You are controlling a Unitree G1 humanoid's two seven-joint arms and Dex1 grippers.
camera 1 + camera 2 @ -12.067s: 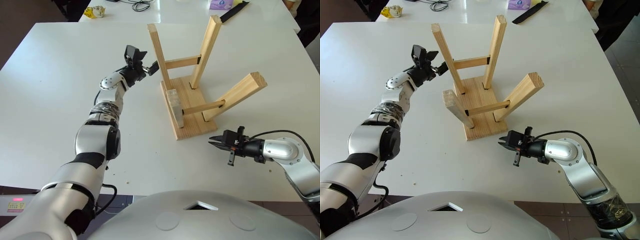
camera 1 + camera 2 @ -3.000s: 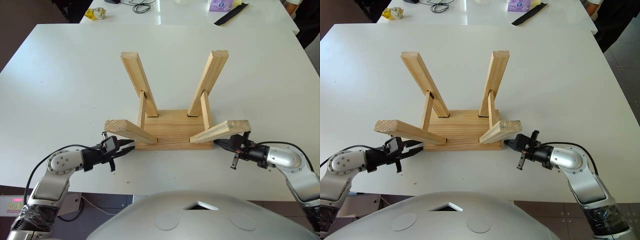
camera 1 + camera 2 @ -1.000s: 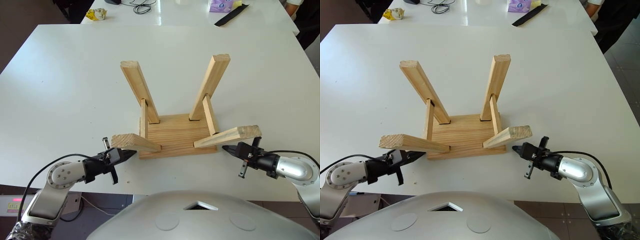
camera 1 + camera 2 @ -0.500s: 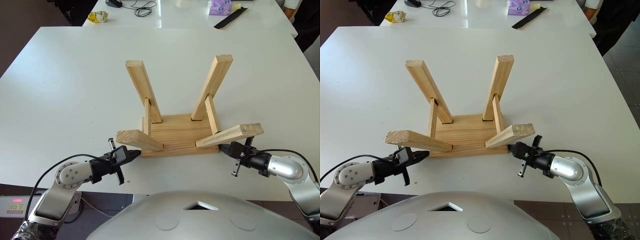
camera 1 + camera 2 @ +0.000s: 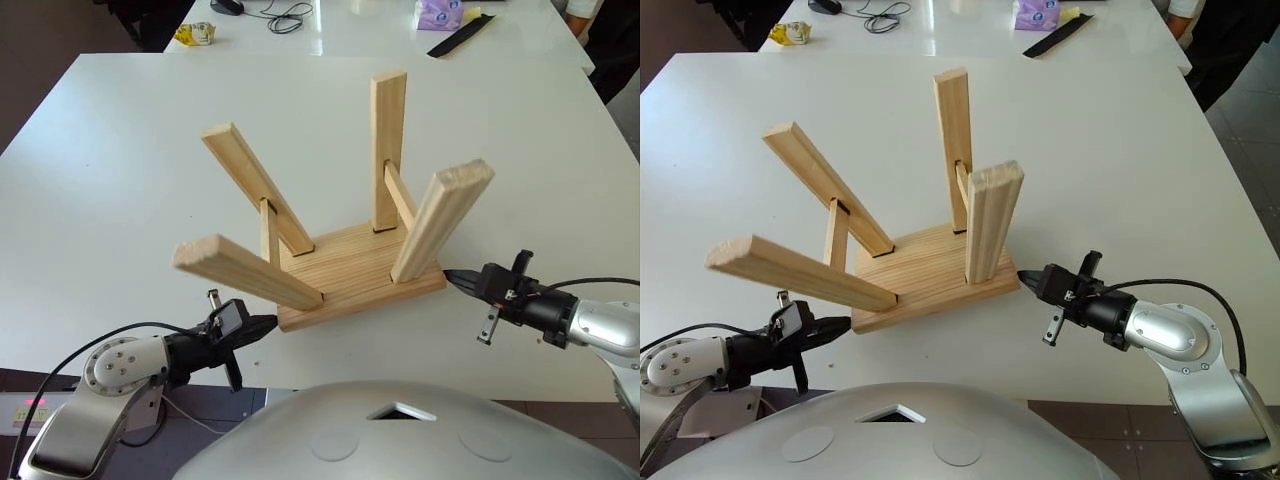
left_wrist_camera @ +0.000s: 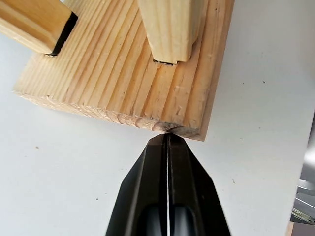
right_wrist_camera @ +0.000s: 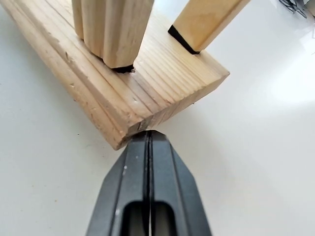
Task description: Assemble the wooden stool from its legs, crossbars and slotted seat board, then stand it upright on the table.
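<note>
The wooden stool is upside down and tilted, its right side raised off the white table, its seat board (image 5: 355, 275) underneath and its four legs (image 5: 388, 135) pointing up, leaning toward my left. Thin crossbars (image 5: 268, 228) join the legs in pairs. My left gripper (image 5: 268, 322) is shut, and its tip touches the near left corner of the seat board (image 6: 123, 73). My right gripper (image 5: 452, 277) is also shut, with its tip against the near right corner of the board (image 7: 142, 93). Neither gripper holds anything between its fingers.
The table's near edge runs just below both grippers. On a second table behind lie a yellow object (image 5: 195, 33), cables (image 5: 285, 12), a purple packet (image 5: 437, 12) and a black strip (image 5: 460, 33). Bare white tabletop surrounds the stool on all sides.
The stool has swung round and tilted, and its legs now lean left. My left gripper has dropped back toward the near edge, and the right gripper has shifted slightly right, both still at the board's corners.
</note>
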